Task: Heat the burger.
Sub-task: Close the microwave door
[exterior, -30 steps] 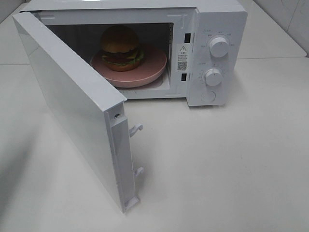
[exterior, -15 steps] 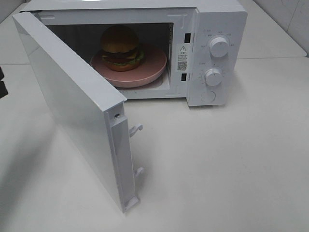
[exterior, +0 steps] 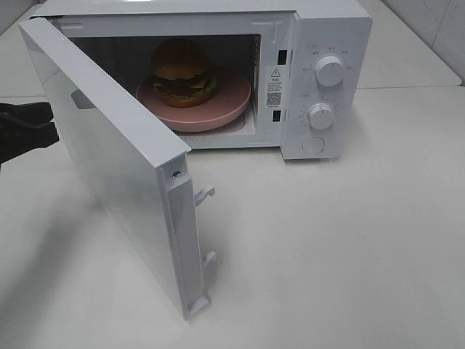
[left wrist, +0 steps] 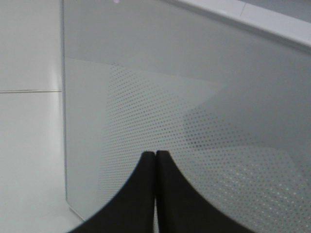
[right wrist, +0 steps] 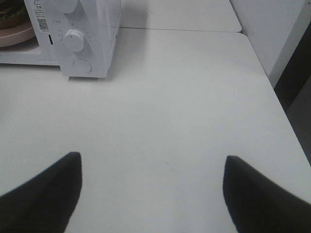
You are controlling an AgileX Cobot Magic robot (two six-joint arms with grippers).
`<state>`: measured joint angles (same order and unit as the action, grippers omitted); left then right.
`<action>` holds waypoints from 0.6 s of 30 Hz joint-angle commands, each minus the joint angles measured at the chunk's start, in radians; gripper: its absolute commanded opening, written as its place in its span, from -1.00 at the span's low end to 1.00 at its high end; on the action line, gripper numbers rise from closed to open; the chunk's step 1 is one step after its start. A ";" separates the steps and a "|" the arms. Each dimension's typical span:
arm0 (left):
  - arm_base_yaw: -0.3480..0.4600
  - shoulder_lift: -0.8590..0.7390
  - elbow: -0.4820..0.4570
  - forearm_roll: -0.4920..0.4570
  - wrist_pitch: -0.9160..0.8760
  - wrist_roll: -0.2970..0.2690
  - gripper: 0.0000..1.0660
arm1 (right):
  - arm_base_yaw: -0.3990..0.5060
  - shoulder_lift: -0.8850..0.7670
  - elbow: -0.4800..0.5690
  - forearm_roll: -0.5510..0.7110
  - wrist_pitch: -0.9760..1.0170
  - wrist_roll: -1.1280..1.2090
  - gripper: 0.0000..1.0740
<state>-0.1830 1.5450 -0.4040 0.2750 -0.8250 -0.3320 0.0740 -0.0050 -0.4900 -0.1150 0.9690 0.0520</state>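
Note:
The burger sits on a round pink plate inside the white microwave. The microwave's door stands swung wide open toward the front left. My left arm shows as a dark shape at the left edge, behind the door's outer side. In the left wrist view my left gripper is shut with nothing in it, its tips close to the door's dotted window. My right gripper is open and empty over bare table, to the right of the microwave.
Two dials and a round button sit on the microwave's right panel. Two latch hooks stick out of the door's free edge. The white table's right edge lies near the right gripper.
My left arm has come in from the left edge toward the outer side of the open door. The burger, plate, door and right gripper have not moved.

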 commanded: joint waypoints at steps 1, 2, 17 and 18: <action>-0.041 0.012 -0.028 -0.020 -0.009 0.028 -1.00 | -0.006 -0.028 0.001 -0.003 -0.008 -0.003 0.42; -0.051 0.017 -0.034 -0.026 -0.007 0.042 -1.00 | -0.006 -0.028 0.001 -0.003 -0.008 -0.003 0.42; -0.192 0.098 -0.145 -0.109 0.005 0.081 -1.00 | -0.006 -0.028 0.001 -0.003 -0.008 -0.003 0.42; -0.213 0.109 -0.164 -0.133 0.015 0.088 -1.00 | -0.006 -0.028 0.001 -0.003 -0.008 -0.003 0.42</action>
<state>-0.3790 1.6490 -0.5480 0.1680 -0.8070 -0.2530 0.0740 -0.0050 -0.4900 -0.1150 0.9690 0.0520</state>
